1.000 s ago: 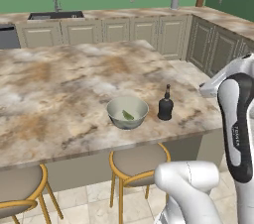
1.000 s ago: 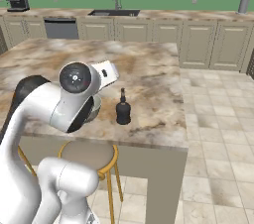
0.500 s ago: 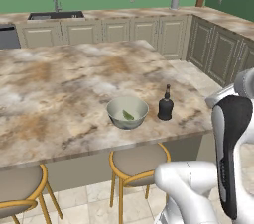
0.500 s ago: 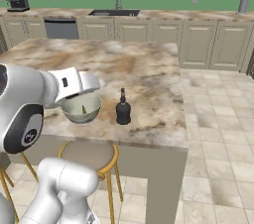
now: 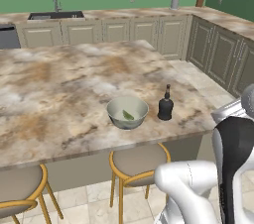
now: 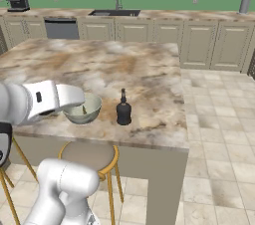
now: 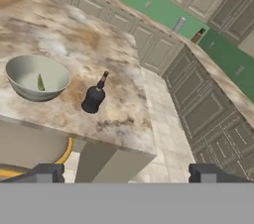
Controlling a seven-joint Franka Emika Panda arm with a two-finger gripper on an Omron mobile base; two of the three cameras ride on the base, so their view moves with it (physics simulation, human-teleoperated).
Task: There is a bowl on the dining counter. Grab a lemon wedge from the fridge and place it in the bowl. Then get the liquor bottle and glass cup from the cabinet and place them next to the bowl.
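Note:
A pale green bowl (image 5: pixel 117 119) (image 6: pixel 91 115) (image 7: pixel 29 92) stands near the front edge of the marble dining counter (image 5: pixel 64 84). A green lemon wedge (image 5: pixel 128 115) (image 7: pixel 40 83) lies inside it. The dark liquor bottle (image 5: pixel 165 109) (image 6: pixel 123 112) (image 7: pixel 93 100) stands upright just right of the bowl, a small gap between them. My gripper (image 7: pixel 126 174) is open and empty, held off the counter's near right corner and well back from both; its fingertips (image 7: pixel 49 173) stand wide apart. The glass cup is out of view.
Round stools with yellow frames (image 5: pixel 136 161) (image 6: pixel 89 157) sit under the counter's front edge. A sink (image 5: pixel 54 15) and beige cabinets (image 5: pixel 149 32) line the back wall, and more cabinets (image 7: pixel 198 104) run along the right. Tiled floor (image 6: pixel 219 134) lies open to the right.
My arm has swung back and down toward the base, away from the counter. The bowl and bottle have stayed put, and the gripper has stayed open.

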